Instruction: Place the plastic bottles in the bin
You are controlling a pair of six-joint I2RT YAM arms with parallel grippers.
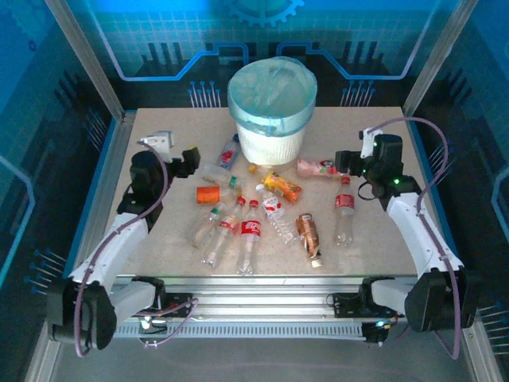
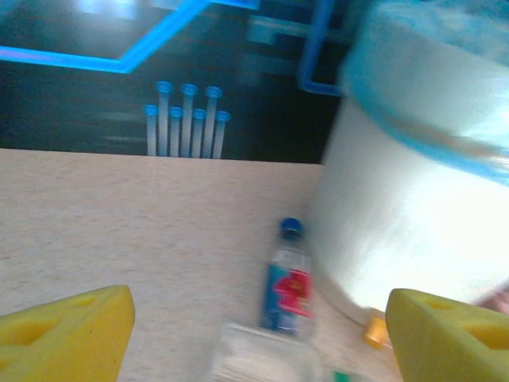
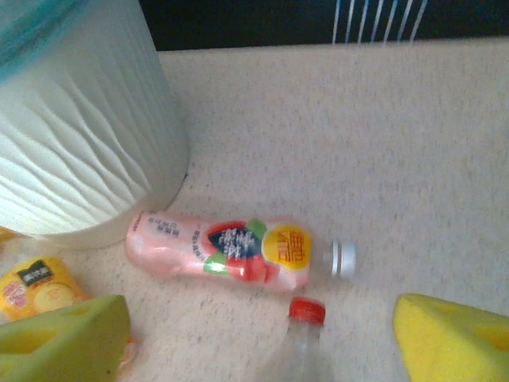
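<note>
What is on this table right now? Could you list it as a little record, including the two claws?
Bin: round white plastic bin with a light-blue bag liner, upright at the far middle
Bottles: small plastic drink bottles scattered on the beige table in front of the bin
Left gripper: open, pointed toward a blue-capped clear bottle beside the bin
Right gripper: open, near a pink bottle with a white cap, lying on its side
Held: nothing
</note>
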